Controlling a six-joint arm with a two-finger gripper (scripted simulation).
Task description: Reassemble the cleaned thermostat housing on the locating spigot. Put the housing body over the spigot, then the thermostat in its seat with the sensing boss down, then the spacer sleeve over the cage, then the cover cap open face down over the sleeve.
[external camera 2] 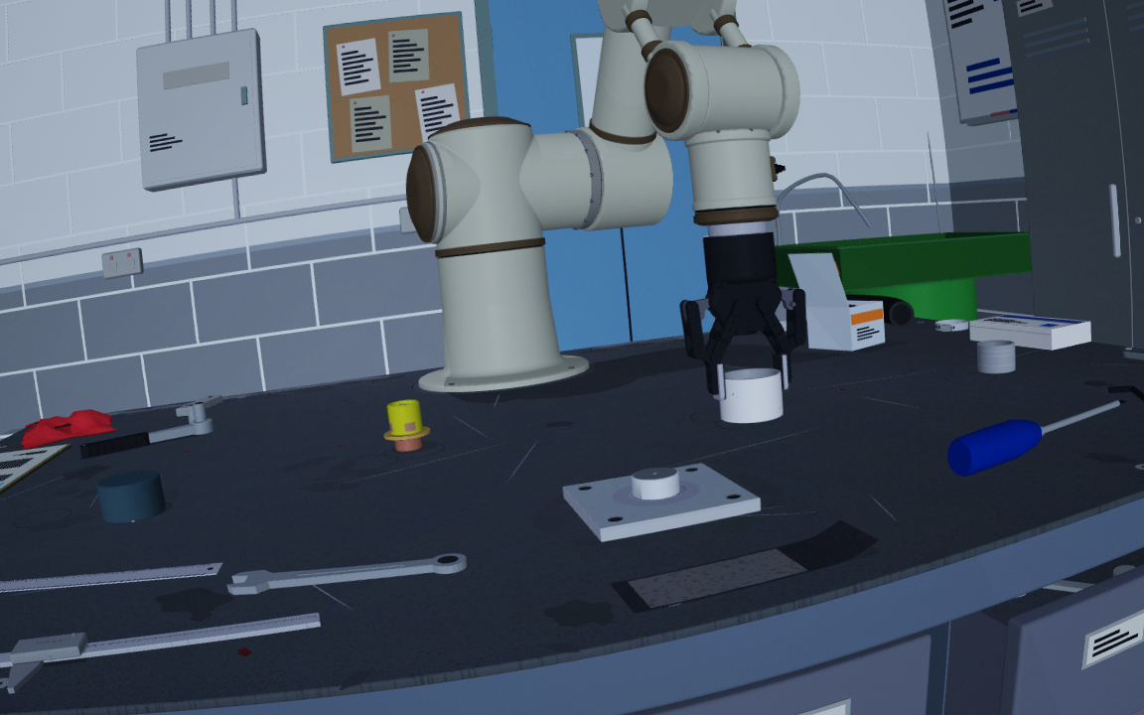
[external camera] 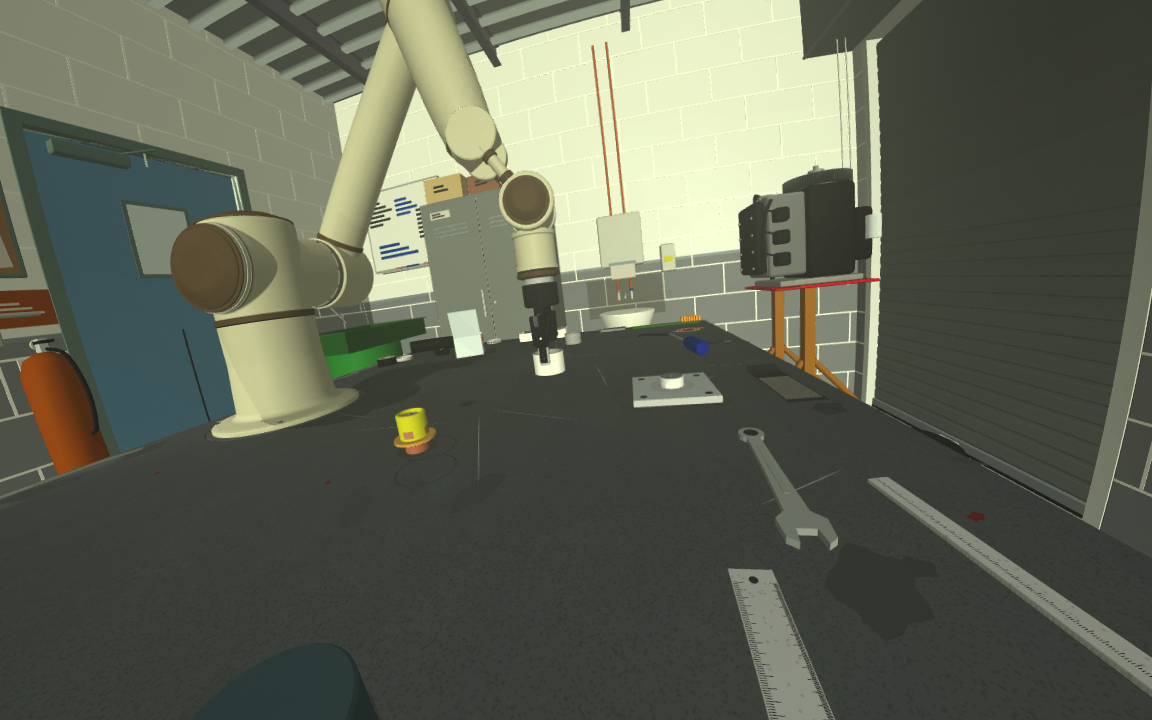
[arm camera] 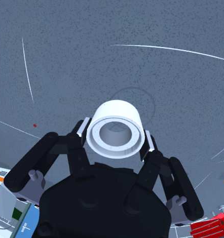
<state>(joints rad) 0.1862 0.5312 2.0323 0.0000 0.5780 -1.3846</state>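
Note:
The white housing body (external camera 2: 750, 396) (external camera: 549, 363) (arm camera: 116, 129), a short hollow cylinder, stands on the bench and is held at its rim by my closed gripper (external camera 2: 745, 378) (arm camera: 115, 138). The locating spigot (external camera 2: 655, 483) (external camera: 672, 381) rises from a grey base plate (external camera 2: 661, 501) a little nearer the bench's front edge. The yellow thermostat (external camera 2: 405, 425) (external camera: 415, 431) stands upright to the left. The small grey spacer sleeve (external camera 2: 995, 356) stands far right, and the dark blue cover cap (external camera 2: 131, 495) far left.
Behind the work are my arm's base (external camera 2: 496, 258), a green bin (external camera 2: 914, 258) and a white carton (external camera 2: 839, 311). A blue screwdriver (external camera 2: 1016, 437) lies to the right. A spanner (external camera 2: 345, 574), a ruler and a caliper (external camera 2: 132, 640) lie front left.

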